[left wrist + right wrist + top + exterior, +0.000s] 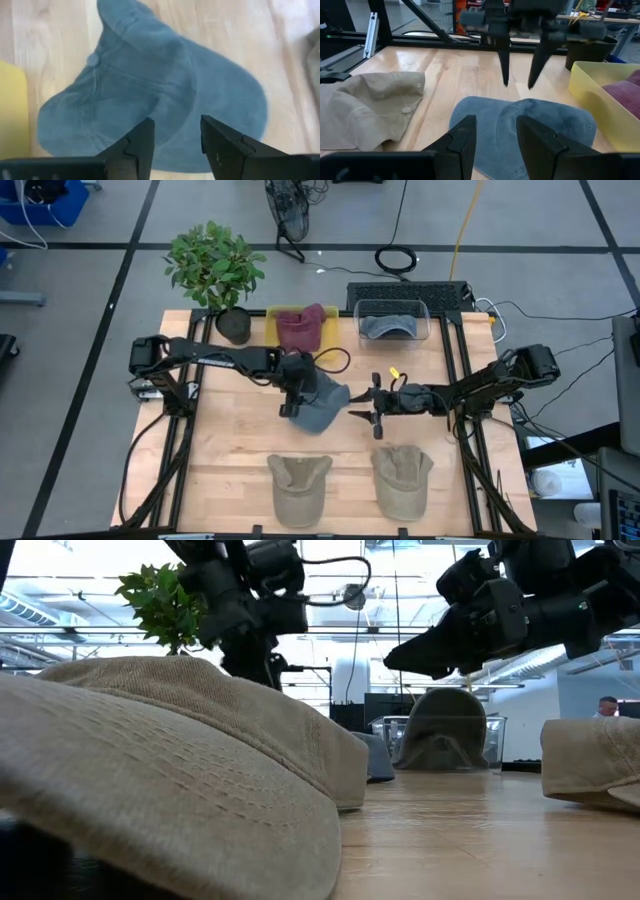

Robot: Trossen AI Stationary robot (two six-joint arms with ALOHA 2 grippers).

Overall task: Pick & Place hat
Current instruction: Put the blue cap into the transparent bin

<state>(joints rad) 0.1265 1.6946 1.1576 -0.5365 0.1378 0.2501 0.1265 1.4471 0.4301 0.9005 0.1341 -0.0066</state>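
Right now I see the blue hat (318,405) lying mid-table, my left gripper (291,402) hovering over it, fingers spread (nothing held); right gripper (362,407) waits beside it, also spread.

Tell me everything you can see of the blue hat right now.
The blue hat is a soft, faded blue-grey cloth cap with a top button, panel seams and a brim. It lies flat and slightly rumpled on the table, mid-table, between the two arms. The left gripper hangs open just above it, not touching; the right gripper is open beside it. Nothing grips it.
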